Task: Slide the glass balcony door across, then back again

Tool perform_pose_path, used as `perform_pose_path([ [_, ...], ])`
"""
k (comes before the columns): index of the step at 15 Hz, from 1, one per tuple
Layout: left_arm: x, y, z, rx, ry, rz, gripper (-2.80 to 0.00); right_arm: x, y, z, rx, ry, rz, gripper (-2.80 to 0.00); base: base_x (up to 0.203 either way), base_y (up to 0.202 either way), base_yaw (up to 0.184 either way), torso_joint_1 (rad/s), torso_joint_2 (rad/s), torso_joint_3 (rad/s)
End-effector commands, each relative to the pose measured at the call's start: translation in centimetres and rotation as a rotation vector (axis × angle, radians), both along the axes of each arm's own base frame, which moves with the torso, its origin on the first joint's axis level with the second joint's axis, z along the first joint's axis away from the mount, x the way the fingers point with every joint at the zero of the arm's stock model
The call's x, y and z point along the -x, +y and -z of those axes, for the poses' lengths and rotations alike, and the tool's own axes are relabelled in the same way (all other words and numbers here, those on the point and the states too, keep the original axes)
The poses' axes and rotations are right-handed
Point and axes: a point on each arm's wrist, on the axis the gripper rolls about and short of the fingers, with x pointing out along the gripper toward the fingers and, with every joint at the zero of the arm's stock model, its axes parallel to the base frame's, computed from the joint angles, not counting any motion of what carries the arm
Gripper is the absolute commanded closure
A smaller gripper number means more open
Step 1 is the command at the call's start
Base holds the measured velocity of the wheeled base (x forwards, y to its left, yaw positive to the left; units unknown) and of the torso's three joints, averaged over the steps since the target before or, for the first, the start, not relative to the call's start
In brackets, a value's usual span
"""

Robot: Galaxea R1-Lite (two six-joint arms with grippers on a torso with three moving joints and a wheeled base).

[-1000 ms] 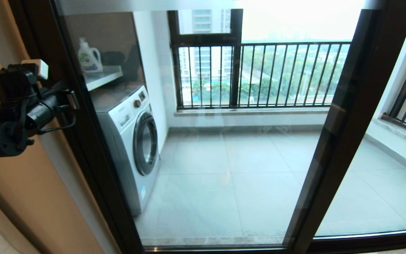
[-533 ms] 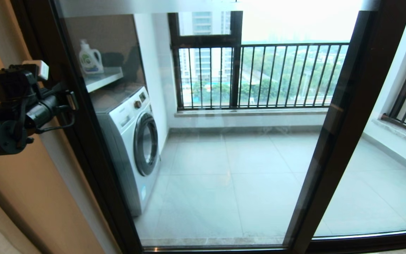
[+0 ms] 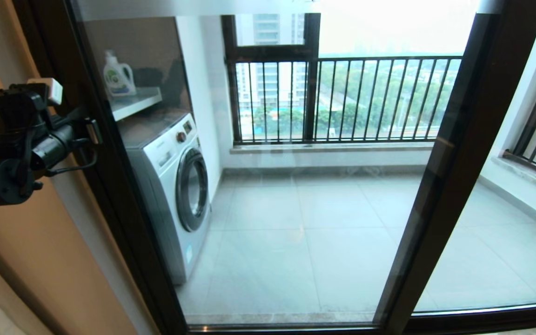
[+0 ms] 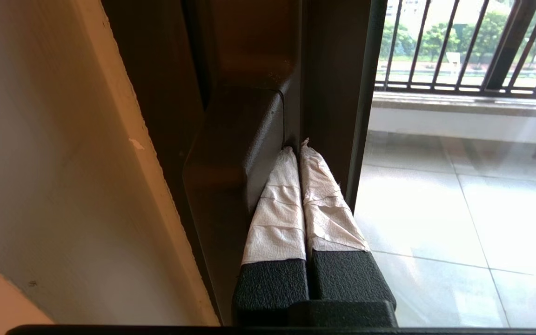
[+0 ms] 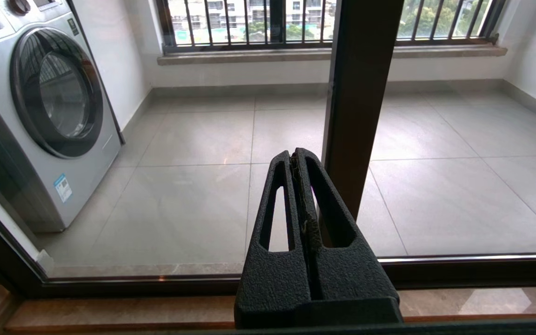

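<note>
The glass balcony door (image 3: 296, 209) fills the head view, its left stile (image 3: 110, 186) close against the beige wall. My left gripper (image 3: 92, 132) is up at that stile. In the left wrist view its paper-wrapped fingers (image 4: 277, 204) are shut together, with the left gripper (image 4: 297, 148) tucked into the gap between the dark bar handle (image 4: 235, 153) and the door frame (image 4: 328, 93). The fingers press sideways on the handle rather than clamp it. My right gripper (image 5: 295, 157) is shut on nothing, low above the floor track, and is out of the head view.
Behind the glass stand a washing machine (image 3: 175, 186), a detergent bottle (image 3: 118, 74) on a shelf, and the black-barred railing window (image 3: 342, 97). A dark vertical stile (image 3: 449, 177) crosses the right side, with a further glass panel (image 3: 505, 242) beyond it. The floor track (image 5: 110, 281) runs below.
My left gripper has crept a few pixels to the left at the handle. The door frame looks about where it was.
</note>
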Motion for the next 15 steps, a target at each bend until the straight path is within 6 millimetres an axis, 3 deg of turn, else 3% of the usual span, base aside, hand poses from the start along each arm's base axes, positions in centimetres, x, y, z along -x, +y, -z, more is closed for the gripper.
perform_pose_path([
  [1,2.2,-2.8,-2.1,-0.009,-0.042,0.082,0.00,-0.1,0.0,0.3,0.001,0.013,0.000,0.00,0.000,0.000,0.000,0.000,0.00,0.000],
  [5,6.5,-6.2,-2.9,-0.010,-0.043,0.191,0.00,-0.1,0.0,0.3,0.001,0.013,0.000,0.00,0.000,0.000,0.000,0.000,0.00,0.000],
  [8,8.1,-7.1,-3.7,-0.015,-0.066,0.233,0.00,-0.1,0.0,0.3,0.001,0.013,-0.002,0.00,0.000,0.000,0.000,0.000,0.00,0.000],
  [10,8.4,-6.5,-3.1,-0.010,-0.045,0.210,0.00,-0.1,0.0,0.3,0.001,0.013,0.000,0.00,0.000,0.000,0.000,0.000,0.00,0.000],
  [15,10.3,-3.0,1.3,0.022,0.049,0.170,0.00,-0.1,0.0,0.3,0.001,0.013,0.000,0.00,0.000,0.000,0.000,0.000,0.00,0.000],
])
